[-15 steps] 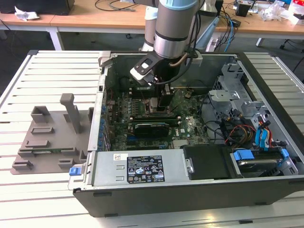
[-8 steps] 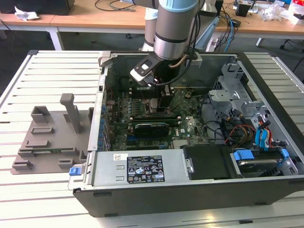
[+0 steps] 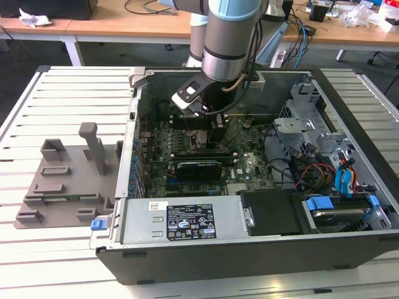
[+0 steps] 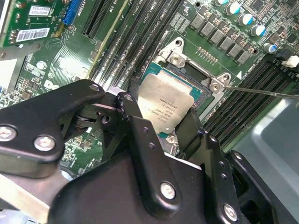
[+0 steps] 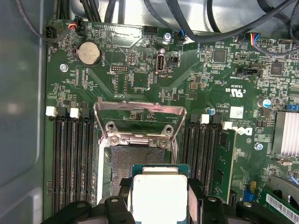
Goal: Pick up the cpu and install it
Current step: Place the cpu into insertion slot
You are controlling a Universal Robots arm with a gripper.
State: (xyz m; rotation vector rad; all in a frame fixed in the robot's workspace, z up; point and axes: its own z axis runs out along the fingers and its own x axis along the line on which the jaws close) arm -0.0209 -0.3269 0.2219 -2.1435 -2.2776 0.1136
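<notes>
Wooden worktops (image 3: 124, 22) strewn with cables are seen at the back. In front, an open computer case (image 3: 237, 265) is laid on its side on a slatted white bench (image 3: 56, 87), presumably so that the motherboard (image 5: 196, 70) faces up and can be reached from above. A grey moulded fixture (image 3: 62, 187) is set on the bench just beside the case, on the exterior view's left.

The arm (image 3: 227, 37) is lowered into the case. In the second wrist view the hand (image 4: 161, 119) is closed on the cpu (image 4: 170, 100), with the black fingers (image 4: 133, 126) pressed against opposite edges. This grip is judged to keep the metal lid and the underside untouched. The cpu is held over the socket (image 5: 124, 161), partly covering it. Whether it touches the socket cannot be told.

The load plate (image 5: 140, 108) is seen raised on its hinge, evidently so that the socket is left open to receive the chip. Rows of memory slots (image 5: 70, 158) are noted on both sides of the socket.

Writing: a printed white label is seen on the power supply (image 3: 143, 221), smaller labels on an expansion card (image 4: 32, 28), and fine print on the cpu lid. None of it is transcribed.
</notes>
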